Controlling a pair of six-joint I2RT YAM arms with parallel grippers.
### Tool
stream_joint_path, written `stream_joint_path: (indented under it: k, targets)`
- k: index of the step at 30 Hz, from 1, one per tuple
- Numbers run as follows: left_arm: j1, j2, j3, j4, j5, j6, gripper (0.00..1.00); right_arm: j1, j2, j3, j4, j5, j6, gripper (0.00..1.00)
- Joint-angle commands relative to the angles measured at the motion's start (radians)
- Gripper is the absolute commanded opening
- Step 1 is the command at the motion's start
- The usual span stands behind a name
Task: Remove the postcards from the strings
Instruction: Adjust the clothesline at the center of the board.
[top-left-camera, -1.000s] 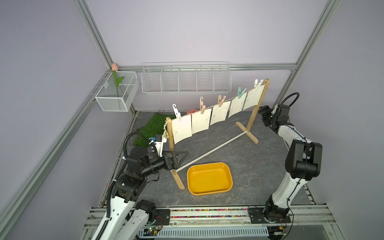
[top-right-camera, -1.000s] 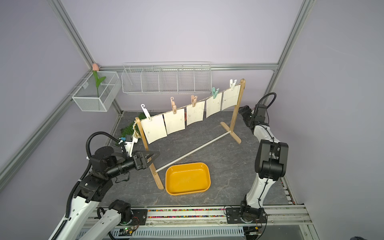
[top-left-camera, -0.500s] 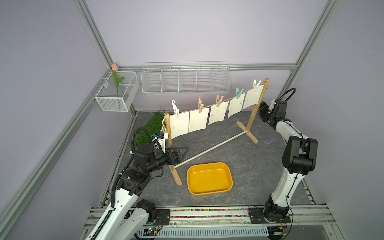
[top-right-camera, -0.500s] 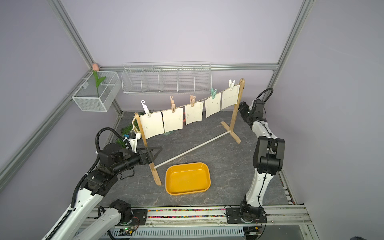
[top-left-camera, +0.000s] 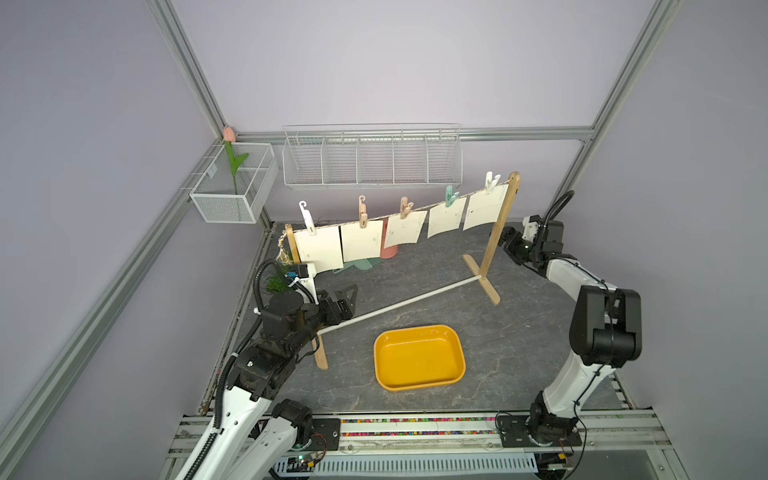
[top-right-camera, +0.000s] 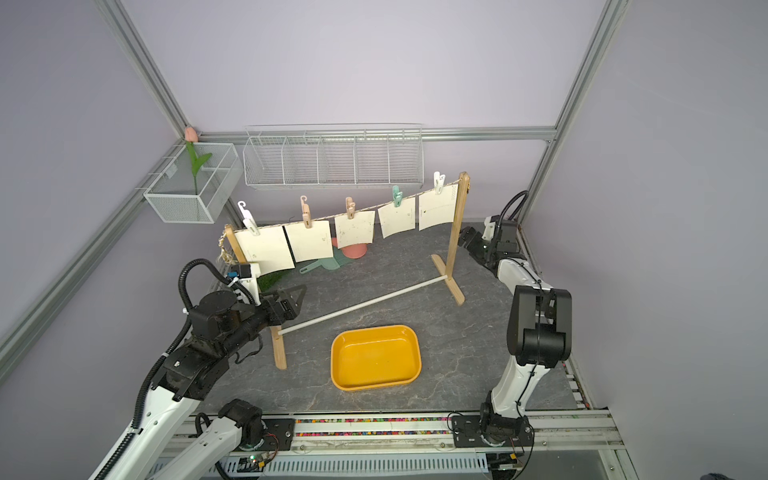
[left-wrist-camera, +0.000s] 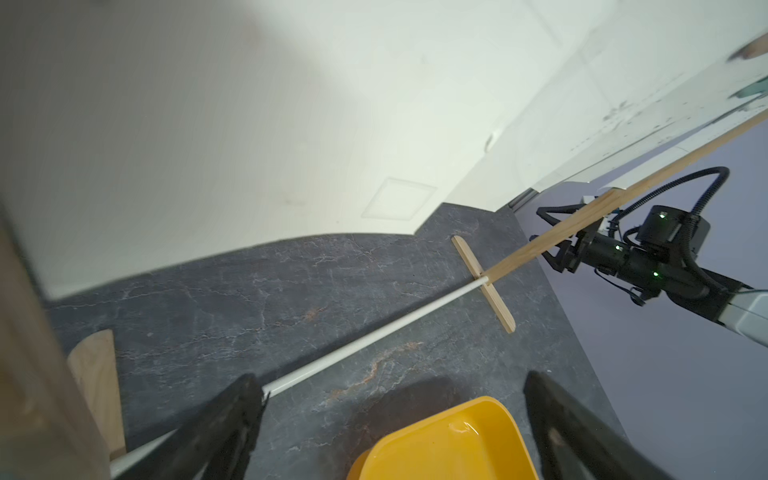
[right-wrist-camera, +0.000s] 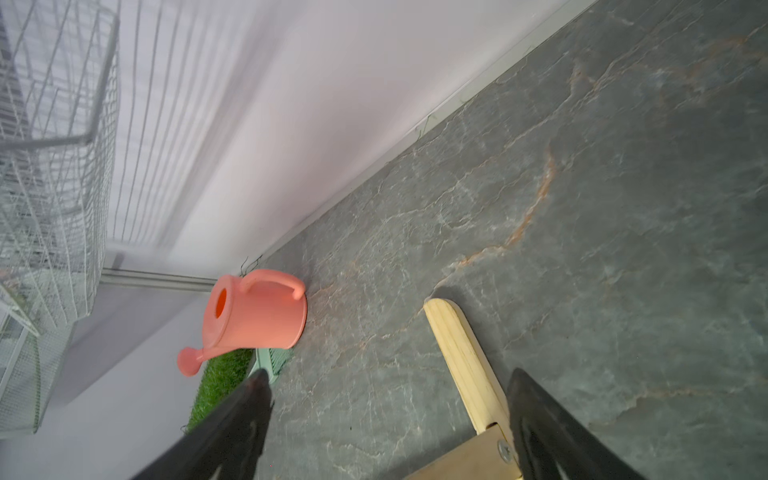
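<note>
Our left gripper (top-left-camera: 353, 300) gapes wide, holding nothing, just beside the frame's left post (top-left-camera: 293, 245). Our right gripper (top-left-camera: 506, 244) stands spread either side of the right post (top-left-camera: 498, 232), clamping nothing. All five postcards (top-left-camera: 405, 229) hang pegged on the string (top-left-camera: 432, 205), slantwise across the middle of the table.

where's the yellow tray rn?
In both top views the yellow tray lies on the dark tabletop at front centre, on the robot's side of the white rod and beside the frame's wooden foot.
</note>
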Motion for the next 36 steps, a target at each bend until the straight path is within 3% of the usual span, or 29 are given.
stream_joint_path:
  k: [1,7,12,15,19,22,25,29,32,36]
  targets:
    - [-0.004,-0.036,0.04,-0.065,-0.089,0.059,1.0,0.015,-0.117,-0.078,0.001,-0.001,-0.062,0.89]
    - [-0.003,-0.063,0.089,-0.159,0.01,0.109,1.0,0.028,-0.3,-0.165,-0.081,0.155,-0.155,0.89]
    - [-0.004,-0.025,0.127,-0.254,0.255,0.127,1.0,0.084,-0.498,-0.27,-0.117,0.345,-0.266,0.89]
    - [-0.004,0.025,0.163,-0.344,0.346,0.158,1.0,0.11,-0.592,-0.316,-0.187,0.45,-0.303,0.89]
    - [-0.004,0.018,0.173,-0.374,0.391,0.181,0.99,0.154,-0.716,-0.422,-0.189,0.48,-0.407,0.89]
    - [-0.003,0.032,0.164,-0.359,0.492,0.195,0.99,0.181,-0.774,-0.503,-0.097,0.456,-0.486,0.91]
    - [-0.01,0.053,0.154,-0.343,0.587,0.203,1.0,0.185,-0.768,-0.557,0.039,0.383,-0.505,0.94]
    - [-0.032,0.025,0.126,-0.307,0.612,0.206,1.0,0.185,-0.661,-0.535,0.121,0.311,-0.541,1.0]
    - [-0.041,0.006,0.102,-0.283,0.631,0.213,1.0,0.191,-0.565,-0.486,0.149,0.264,-0.572,0.94]
    - [-0.048,-0.002,0.094,-0.28,0.618,0.228,1.0,0.224,-0.469,-0.418,0.179,0.327,-0.626,0.93]
